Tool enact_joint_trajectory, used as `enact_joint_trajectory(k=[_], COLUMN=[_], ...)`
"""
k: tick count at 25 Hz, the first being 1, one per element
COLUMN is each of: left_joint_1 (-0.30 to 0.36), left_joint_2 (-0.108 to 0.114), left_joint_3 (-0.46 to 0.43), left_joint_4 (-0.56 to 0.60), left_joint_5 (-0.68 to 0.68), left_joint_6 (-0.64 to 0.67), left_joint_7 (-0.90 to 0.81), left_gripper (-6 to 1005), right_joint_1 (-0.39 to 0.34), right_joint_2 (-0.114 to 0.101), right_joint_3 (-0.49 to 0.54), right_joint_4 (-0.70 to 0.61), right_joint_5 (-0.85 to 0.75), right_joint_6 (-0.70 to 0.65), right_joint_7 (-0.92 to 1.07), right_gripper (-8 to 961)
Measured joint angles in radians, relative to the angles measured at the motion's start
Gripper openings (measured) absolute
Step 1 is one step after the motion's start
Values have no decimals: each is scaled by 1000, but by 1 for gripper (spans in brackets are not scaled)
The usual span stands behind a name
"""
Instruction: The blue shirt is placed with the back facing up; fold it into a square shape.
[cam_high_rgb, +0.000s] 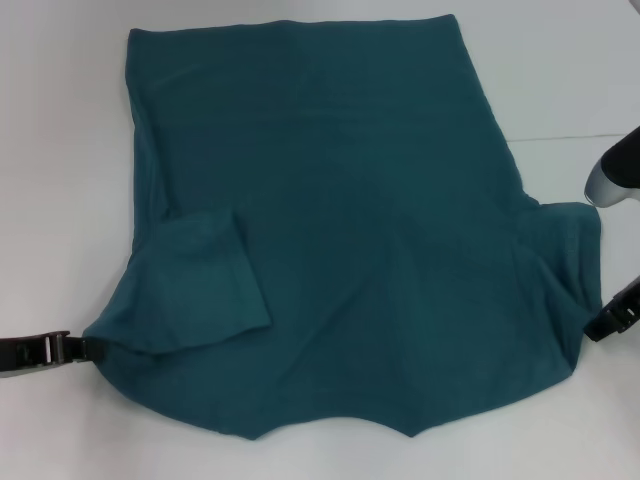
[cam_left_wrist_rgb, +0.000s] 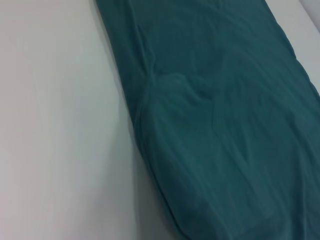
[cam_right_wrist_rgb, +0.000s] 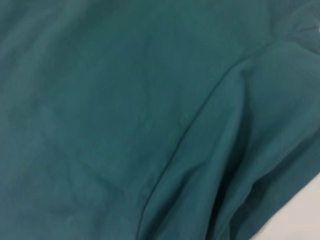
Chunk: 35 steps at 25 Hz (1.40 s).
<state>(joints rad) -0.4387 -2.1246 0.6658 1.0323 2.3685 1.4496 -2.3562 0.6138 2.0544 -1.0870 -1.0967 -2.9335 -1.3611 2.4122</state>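
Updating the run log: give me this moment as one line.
blue shirt: flat, back up, left sleeve folded in | left gripper: at left shoulder edge | right gripper: at right sleeve edge | table

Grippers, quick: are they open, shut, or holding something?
Left gripper: at the blue shirt's left edge; shut, holding it.
Right gripper: at the shirt's right sleeve edge; cannot be told.

Flat, matte white tabletop (cam_high_rgb: 60, 150) fills the background under even, diffuse light, with a thin dark seam line (cam_high_rgb: 575, 137) at far right.
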Motion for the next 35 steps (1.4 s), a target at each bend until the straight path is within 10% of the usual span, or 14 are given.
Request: enact_joint_trajectory(k=[21,35], left_joint_1=[-4,-6], left_joint_2=[2,4], left_joint_3=[-3,0], left_joint_4=[-25,-25], left_joint_5=[0,0], left_joint_6=[-8,-8], left_joint_7=[7,4], left_gripper=[3,3], right_joint_1=[61,69], right_joint_2=[9,9], right_joint_3=[-6,13], right_joint_4=[96,157], right_joint_5=[2,2], right_joint_6=[73,124], right_joint_7=[1,2], right_gripper=[665,259])
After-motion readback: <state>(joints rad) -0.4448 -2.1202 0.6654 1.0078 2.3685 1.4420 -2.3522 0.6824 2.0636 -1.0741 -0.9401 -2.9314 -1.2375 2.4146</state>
